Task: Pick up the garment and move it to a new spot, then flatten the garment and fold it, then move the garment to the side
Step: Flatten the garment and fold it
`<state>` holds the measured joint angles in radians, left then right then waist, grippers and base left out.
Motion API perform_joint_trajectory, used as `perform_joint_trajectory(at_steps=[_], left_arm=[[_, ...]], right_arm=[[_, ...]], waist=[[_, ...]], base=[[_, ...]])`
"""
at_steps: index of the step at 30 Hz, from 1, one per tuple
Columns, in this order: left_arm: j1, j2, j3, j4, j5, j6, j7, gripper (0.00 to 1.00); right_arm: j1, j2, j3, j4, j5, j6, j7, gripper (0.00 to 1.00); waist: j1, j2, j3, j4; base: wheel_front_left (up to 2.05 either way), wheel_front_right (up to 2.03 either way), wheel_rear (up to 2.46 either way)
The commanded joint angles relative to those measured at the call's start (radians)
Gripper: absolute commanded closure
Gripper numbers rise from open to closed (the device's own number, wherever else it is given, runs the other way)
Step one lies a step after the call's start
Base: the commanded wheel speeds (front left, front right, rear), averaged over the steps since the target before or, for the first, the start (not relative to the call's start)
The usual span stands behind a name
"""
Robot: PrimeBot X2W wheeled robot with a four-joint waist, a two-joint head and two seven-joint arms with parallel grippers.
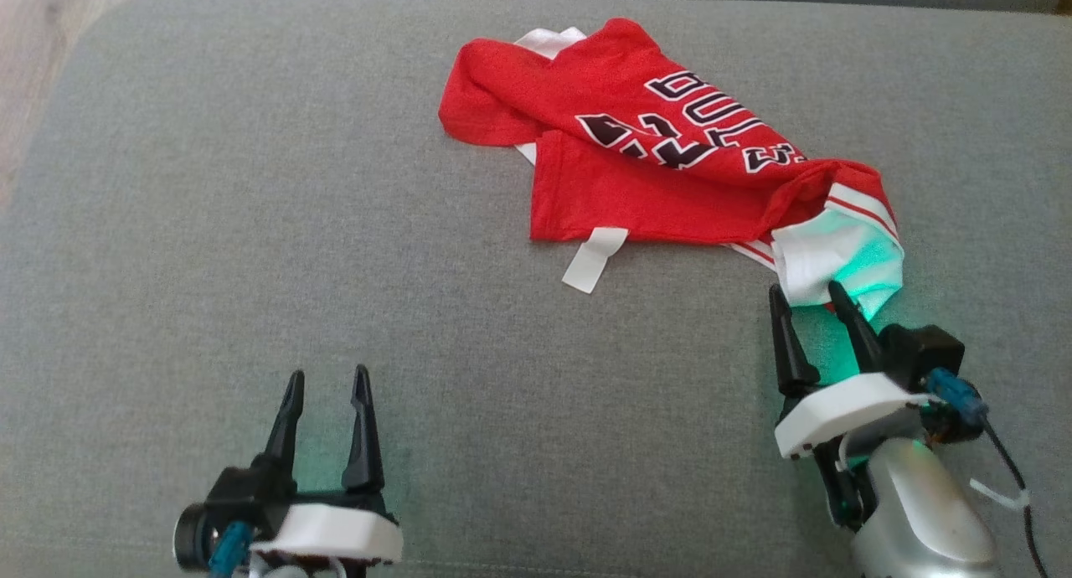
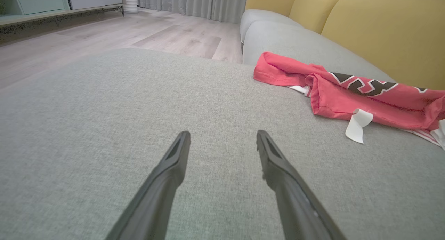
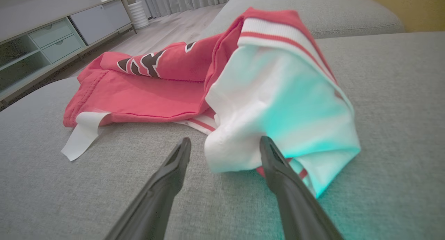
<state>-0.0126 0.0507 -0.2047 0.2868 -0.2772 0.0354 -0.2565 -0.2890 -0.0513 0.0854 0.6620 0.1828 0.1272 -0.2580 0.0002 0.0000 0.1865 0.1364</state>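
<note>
Red jersey (image 1: 653, 167) with black-and-white lettering lies crumpled on the grey sofa cushion (image 1: 251, 226). It sits toward the far edge and right of the middle, folded over itself with the lettering facing up. A white label strip (image 1: 593, 260) sticks out from its near hem and lies flat on the cushion. At the jersey's near right end a white sleeve end (image 1: 837, 260) with red stripes is bunched up, and a green glow falls on it.

My right hand (image 1: 804, 291) is at that white bunch with its fingers spread wide and gripping nothing. In the right wrist view the lowest white fold lies between my two fingertips (image 3: 225, 139), with one finger in front of the cloth. I cannot tell whether either finger touches it.

My left hand (image 1: 327, 374) is also wide open and empty. It hovers low over bare cushion near the front edge, well apart from the jersey, fingers (image 2: 174, 170) pointing toward the far edge.

Beyond the cushion's far left corner is pale wooden floor (image 1: 33, 25). Yellow backrests (image 2: 382, 31) rise behind the jersey, and a low cabinet (image 3: 52, 41) stands across the room.
</note>
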Motion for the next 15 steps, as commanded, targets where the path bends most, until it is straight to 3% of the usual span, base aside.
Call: perform_joint_trajectory(at_steps=[1,13,14,15], left_arm=[[-0.048,0.0,0.018,-0.033,-0.015,0.008,-0.005,0.0],[-0.078,0.0,0.005,-0.021,-0.056,0.005,-0.005,0.0],[-0.08,0.0,0.004,-0.02,-0.06,0.005,-0.005,0.0],[-0.082,0.0,0.003,-0.018,-0.063,0.005,-0.005,0.0]], right_arm=[[-0.034,0.001,0.016,-0.024,-0.011,0.003,-0.004,0.0],[-0.057,0.001,0.008,-0.007,-0.021,0.003,-0.004,0.0],[-0.061,0.001,0.007,-0.003,-0.024,0.003,-0.004,0.04],[-0.065,0.001,0.006,0.005,-0.029,0.003,-0.004,0.27]], waist=[[-0.0002,0.0,0.01,0.001],[-0.0002,0.0,0.042,0.0],[-0.0002,0.0,0.044,0.001],[-0.0002,0.0,0.046,0.002]], base=[[0.0,0.0,0.0],[0.0,0.0,0.0],[0.0,0.0,0.0],[0.0,0.0,0.0]])
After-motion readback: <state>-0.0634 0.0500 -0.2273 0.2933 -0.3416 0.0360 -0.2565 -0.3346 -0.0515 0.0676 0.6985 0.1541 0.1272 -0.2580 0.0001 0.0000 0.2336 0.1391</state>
